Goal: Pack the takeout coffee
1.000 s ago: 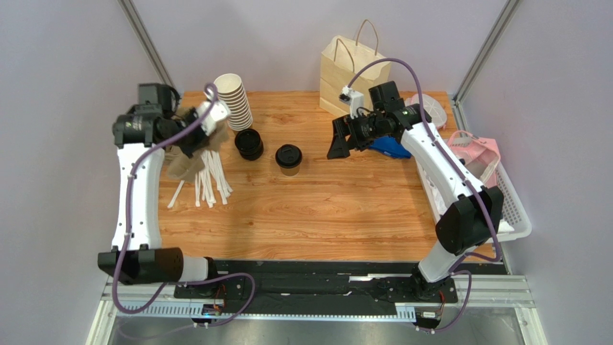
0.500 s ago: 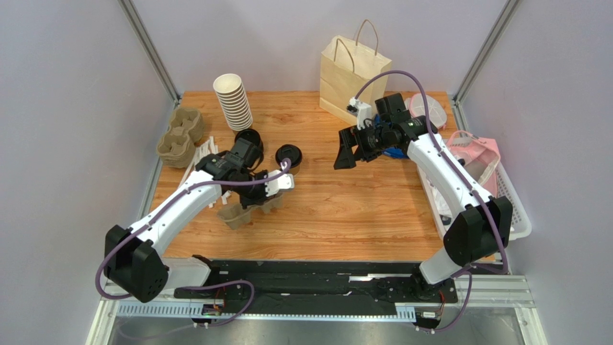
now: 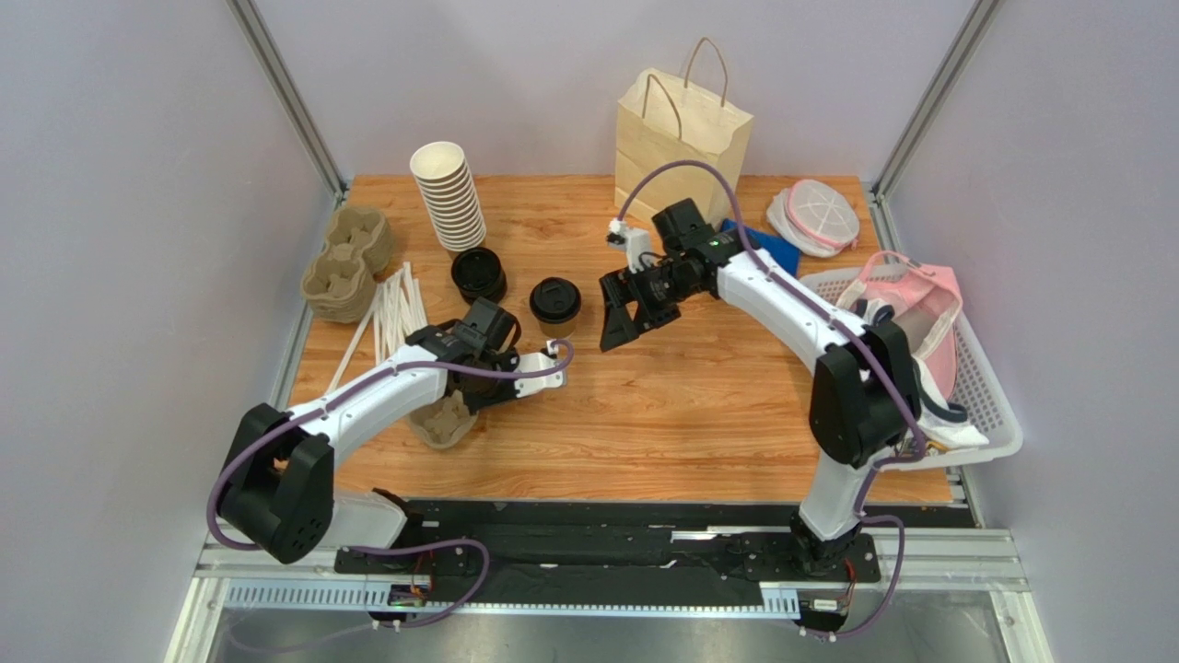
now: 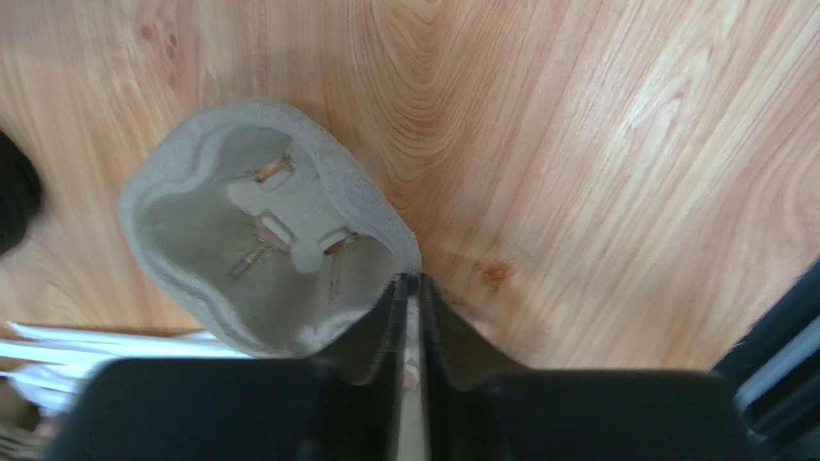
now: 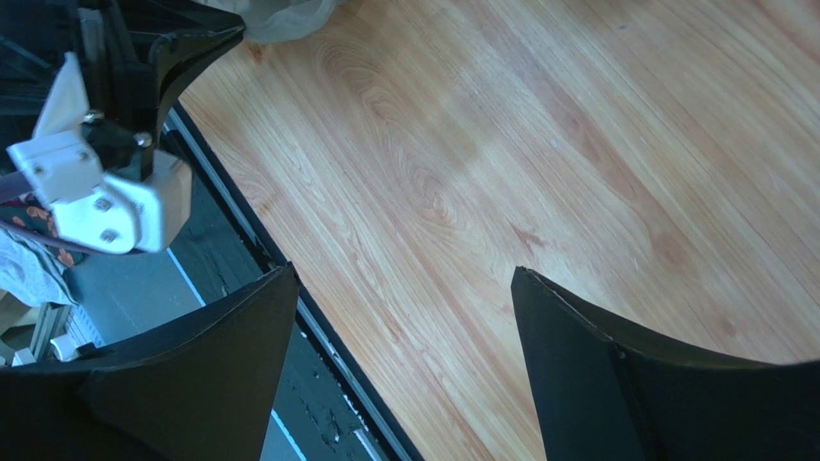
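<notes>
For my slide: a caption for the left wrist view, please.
Left gripper shut on a pulp cup carrier's rim, wooden table behind.

- My left gripper (image 4: 409, 322) has swung in from the far-left corner to the front middle. It's got one pulp cup carrier (image 3: 443, 419) pinched by the rim.
- Since half a second ago that carrier has shifted a bit left and closer to my base.
- My right gripper (image 3: 619, 318), fingers wide apart, has slid left from near the paper bag (image 3: 682, 131). It's now just beside the takeout coffee (image 3: 555, 300).
</notes>
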`<state>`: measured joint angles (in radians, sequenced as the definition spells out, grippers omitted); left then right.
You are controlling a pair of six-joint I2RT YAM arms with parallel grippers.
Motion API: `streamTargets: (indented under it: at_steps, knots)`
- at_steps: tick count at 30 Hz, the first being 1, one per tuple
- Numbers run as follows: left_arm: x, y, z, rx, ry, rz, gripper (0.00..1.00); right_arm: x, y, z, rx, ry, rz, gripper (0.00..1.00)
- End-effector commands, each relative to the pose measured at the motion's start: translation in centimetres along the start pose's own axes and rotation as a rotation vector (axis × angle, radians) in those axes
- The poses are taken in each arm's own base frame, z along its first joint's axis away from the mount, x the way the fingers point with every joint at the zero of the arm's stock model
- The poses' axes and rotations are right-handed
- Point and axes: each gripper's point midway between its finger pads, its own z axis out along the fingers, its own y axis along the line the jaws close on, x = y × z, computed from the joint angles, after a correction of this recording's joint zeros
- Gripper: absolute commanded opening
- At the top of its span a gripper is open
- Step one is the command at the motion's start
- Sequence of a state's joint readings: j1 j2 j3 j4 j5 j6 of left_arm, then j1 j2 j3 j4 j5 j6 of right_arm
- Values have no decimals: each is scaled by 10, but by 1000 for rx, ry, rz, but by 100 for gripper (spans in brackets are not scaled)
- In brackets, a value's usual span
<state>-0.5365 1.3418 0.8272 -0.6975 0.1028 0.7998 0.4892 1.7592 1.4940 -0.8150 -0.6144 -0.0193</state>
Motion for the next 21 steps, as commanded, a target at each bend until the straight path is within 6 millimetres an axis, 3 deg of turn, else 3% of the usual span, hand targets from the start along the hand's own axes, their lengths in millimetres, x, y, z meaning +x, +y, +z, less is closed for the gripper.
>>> streamTargets:
  at_steps: [1,3,5,6,8,9,13,16,21]
  knots:
    - [-9,-3,-8,30,-32,-34,27,-38,6,15,-15,-62,-77,86]
    - [-18,-10,-23,69,-91,-72,46,-43,4,25,-13,-59,-87,87]
    - [-36,-4,-47,68,-189,-103,52,-50,2,34,-12,-57,-102,87]
    - [-38,-4,-56,78,-206,-126,69,-52,3,37,-13,-51,-112,87]
    - [-57,6,-85,63,-310,-164,72,-60,3,42,-12,-52,-134,87]
    - [-52,13,-94,50,-326,-215,81,-57,1,50,-14,-33,-132,87]
    - [-61,45,-143,-12,-487,-351,84,-63,0,65,3,-31,-167,87]
    - [-58,59,-164,-50,-540,-441,85,-67,-2,78,23,-26,-210,87]
    - [-55,64,-173,-80,-567,-495,86,-75,-2,91,43,-29,-299,88]
